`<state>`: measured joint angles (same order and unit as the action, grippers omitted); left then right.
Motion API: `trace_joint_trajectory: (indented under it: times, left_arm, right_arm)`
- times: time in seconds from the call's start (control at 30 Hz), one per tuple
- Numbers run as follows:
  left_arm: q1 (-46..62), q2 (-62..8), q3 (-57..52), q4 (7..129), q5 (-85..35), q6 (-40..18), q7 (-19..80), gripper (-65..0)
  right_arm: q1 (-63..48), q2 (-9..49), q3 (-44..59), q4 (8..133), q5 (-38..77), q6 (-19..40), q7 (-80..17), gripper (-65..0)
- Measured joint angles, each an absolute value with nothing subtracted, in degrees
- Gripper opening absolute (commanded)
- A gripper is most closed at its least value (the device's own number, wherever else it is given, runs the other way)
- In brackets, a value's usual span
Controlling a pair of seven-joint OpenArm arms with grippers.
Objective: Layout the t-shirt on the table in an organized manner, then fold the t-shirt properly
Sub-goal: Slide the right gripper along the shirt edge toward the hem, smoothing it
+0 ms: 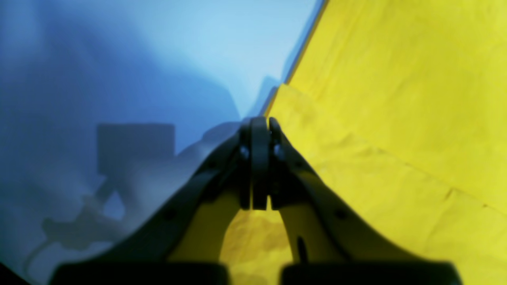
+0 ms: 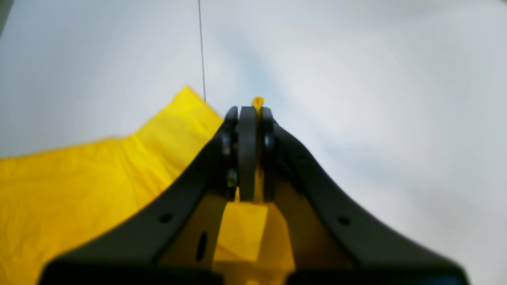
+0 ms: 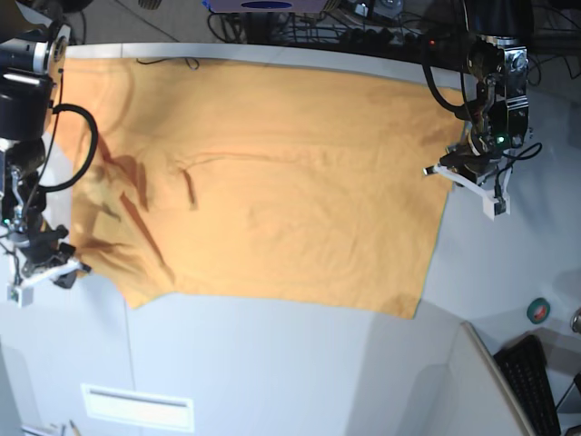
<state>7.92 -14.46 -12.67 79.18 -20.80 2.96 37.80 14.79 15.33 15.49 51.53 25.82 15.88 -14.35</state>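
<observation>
Shirt (image 3: 272,191) lies spread over the desk (image 3: 272,363), mostly flat, creased near the right arm. Left tool (image 1: 259,122) is pinched on one shirt edge; right tool (image 2: 249,109) is pinched on the opposite edge (a yellow tip pokes past it). Opposed grips likely serve to tension the cloth flat before folding.

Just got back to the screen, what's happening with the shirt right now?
Both arms hold the large orange-yellow cotton t-shirt, which lies spread nearly flat on the off-white table. The left gripper is shut on the shirt's edge on the base view's right; the right gripper pinches cloth at the opposite side, where it is wrinkled. No fold is made yet.
</observation>
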Motion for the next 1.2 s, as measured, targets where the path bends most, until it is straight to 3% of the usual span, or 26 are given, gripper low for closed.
trace_joint_trajectory:
  times: [0.4, 1.2]
  left_arm:
    - [7.8, -14.5, -12.7, 79.4, -20.8, 3.0, 37.8, -65.0]
    - [8.0, -14.5, -12.6, 79.4, -20.8, 3.0, 37.9, -65.0]
  right_arm:
    - [21.4, 15.9, 15.4, 54.4, 26.0, 16.0, -13.6, -65.0]
    - [22.7, 15.9, 15.4, 54.0, 25.9, 16.1, -9.0, -65.0]
